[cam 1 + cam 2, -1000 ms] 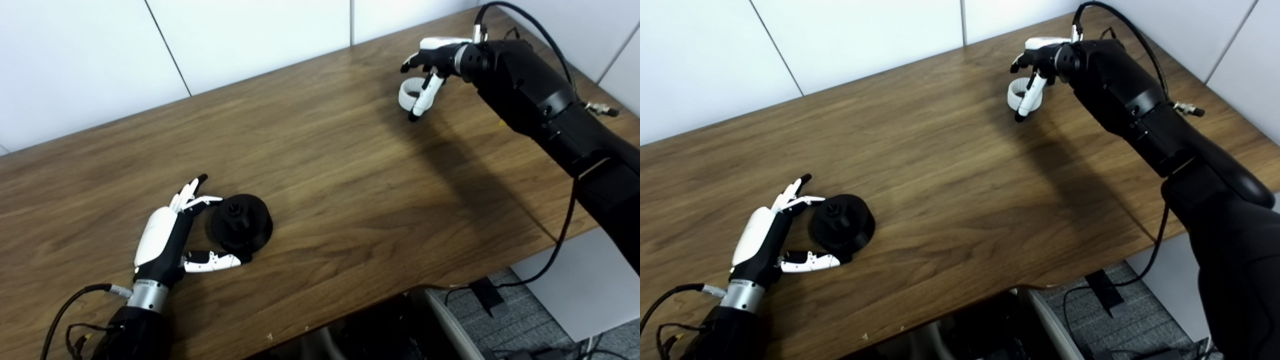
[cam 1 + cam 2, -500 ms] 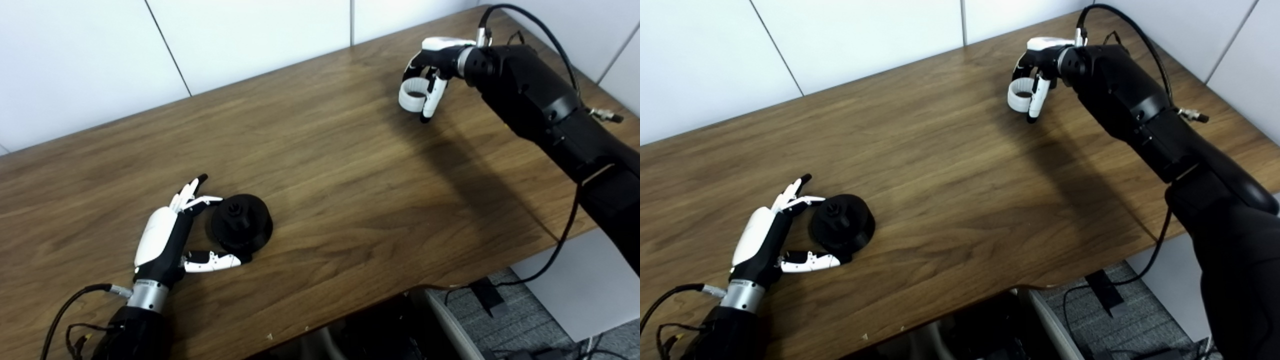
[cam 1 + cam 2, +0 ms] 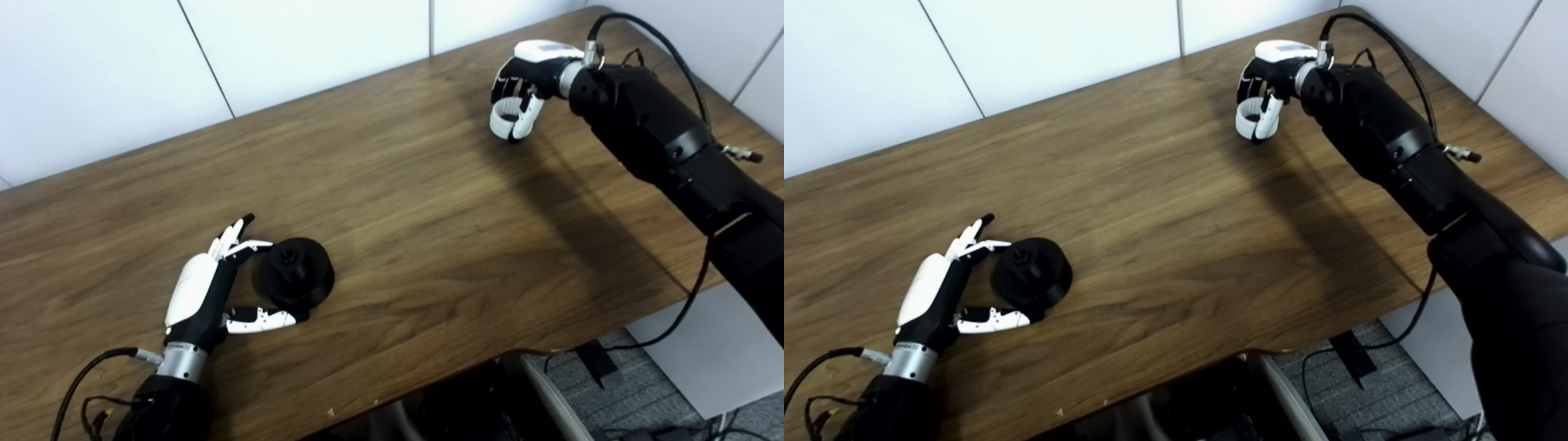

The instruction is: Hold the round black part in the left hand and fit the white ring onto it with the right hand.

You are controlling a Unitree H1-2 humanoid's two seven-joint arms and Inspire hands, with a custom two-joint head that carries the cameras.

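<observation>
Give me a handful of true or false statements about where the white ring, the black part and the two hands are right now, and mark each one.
1. The right hand has its fingers closed around the white ring. True.
2. The round black part is lifted off the table. False: it rests on the wood.
3. The left hand is open beside the black part, fingers spread on either side of it. True.
4. The white ring is already seated on the black part. False: the ring is at the table's far right, the black part at the near left.
5. Both hands are next to each other. False: they are far apart, at opposite ends of the table.
</observation>
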